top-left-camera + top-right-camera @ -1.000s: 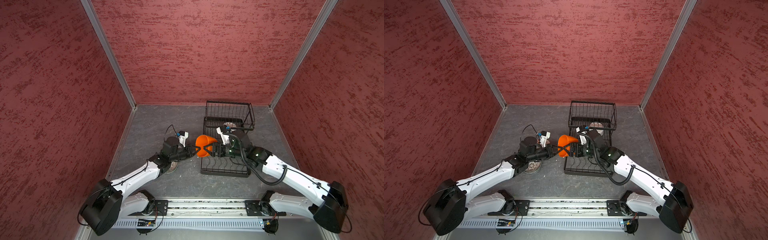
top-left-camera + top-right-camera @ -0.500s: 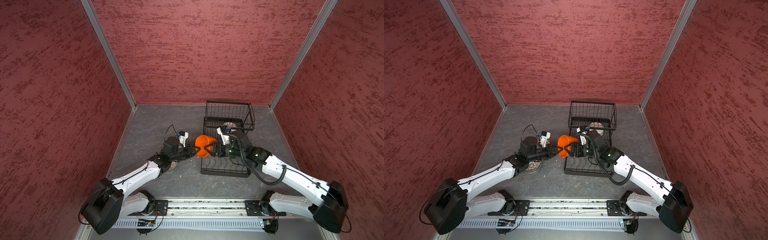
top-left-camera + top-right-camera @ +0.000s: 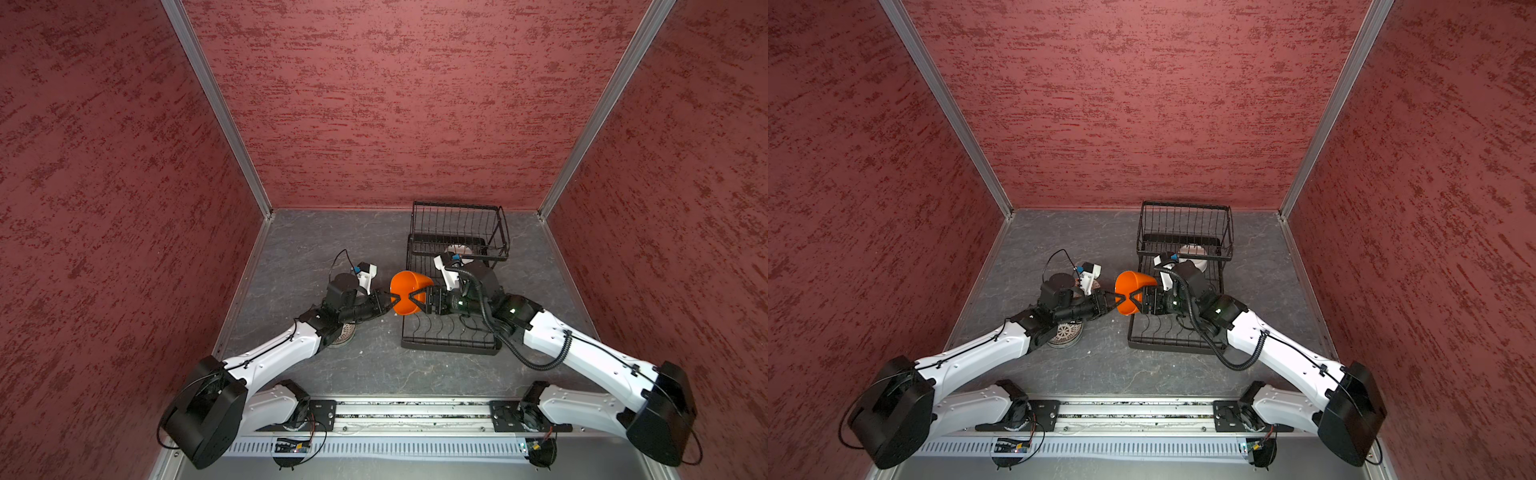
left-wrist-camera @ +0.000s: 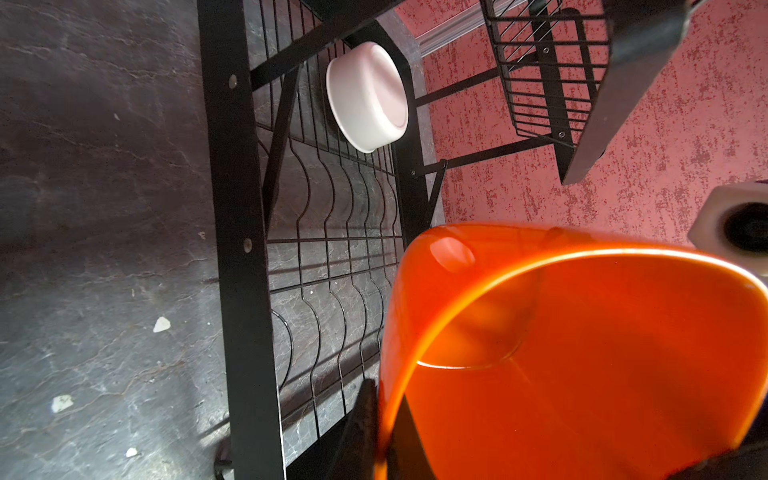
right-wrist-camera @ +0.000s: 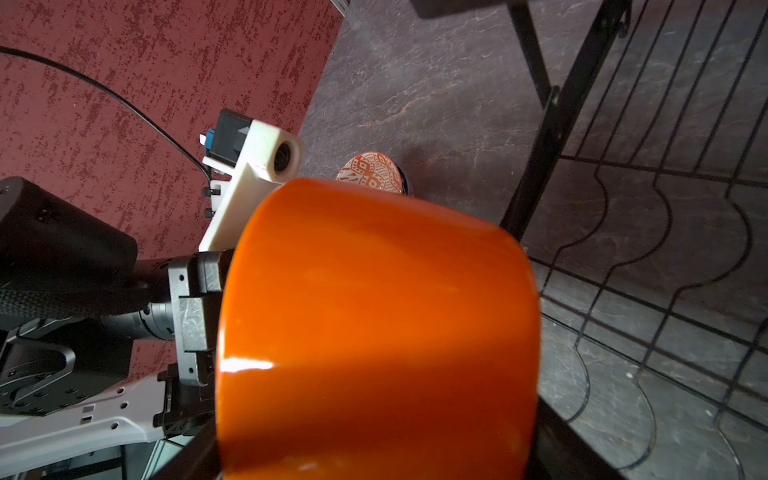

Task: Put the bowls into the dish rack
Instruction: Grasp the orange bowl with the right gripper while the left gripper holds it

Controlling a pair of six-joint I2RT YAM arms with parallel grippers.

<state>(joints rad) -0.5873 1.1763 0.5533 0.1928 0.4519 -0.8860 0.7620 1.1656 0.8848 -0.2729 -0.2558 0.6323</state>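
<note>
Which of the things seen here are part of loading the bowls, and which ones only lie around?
Part of the job:
orange bowl
white bowl
red-patterned bowl
black-patterned bowl
dish rack

Only lying around:
white crumbs

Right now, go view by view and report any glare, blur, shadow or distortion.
Left wrist view: the orange bowl looms close and soft, rim glowing; the white bowl is sharp. Right wrist view: a white glare streak on the orange bowl; the patterned bowl is crisp. Both top views: evenly lit, sharp, walls splayed by the lens.
</note>
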